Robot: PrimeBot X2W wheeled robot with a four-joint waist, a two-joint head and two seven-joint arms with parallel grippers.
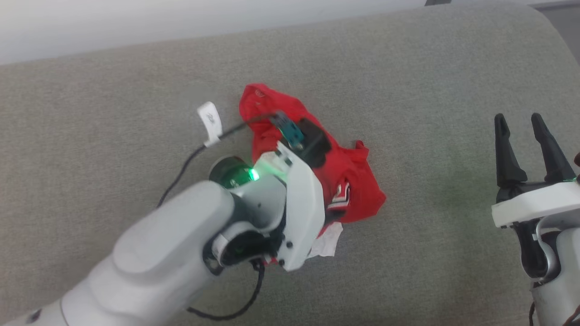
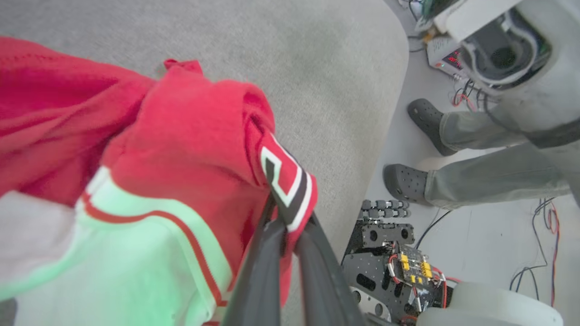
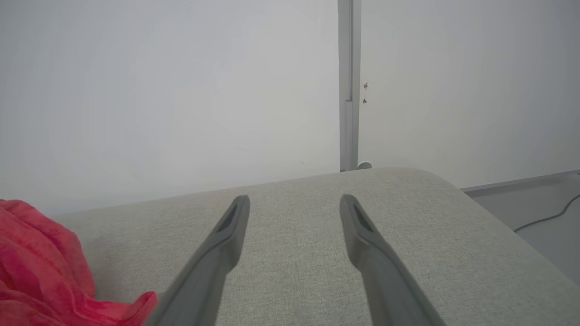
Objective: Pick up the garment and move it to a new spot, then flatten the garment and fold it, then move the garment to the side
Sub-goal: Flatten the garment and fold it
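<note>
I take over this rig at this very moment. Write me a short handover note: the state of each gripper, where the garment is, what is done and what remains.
Left gripper: jaws shut on a fold of the garment, at the black-and-white lettering.
Right gripper: open, holding nothing, over the grey padded surface, to the right of the garment.
Garment: crumpled in a heap near the middle of the surface.
Done: the grasp is made.
Left: lift it and move it to a new spot, flatten it, fold it, move it aside.
Note: a person's feet are beside the surface.
</note>
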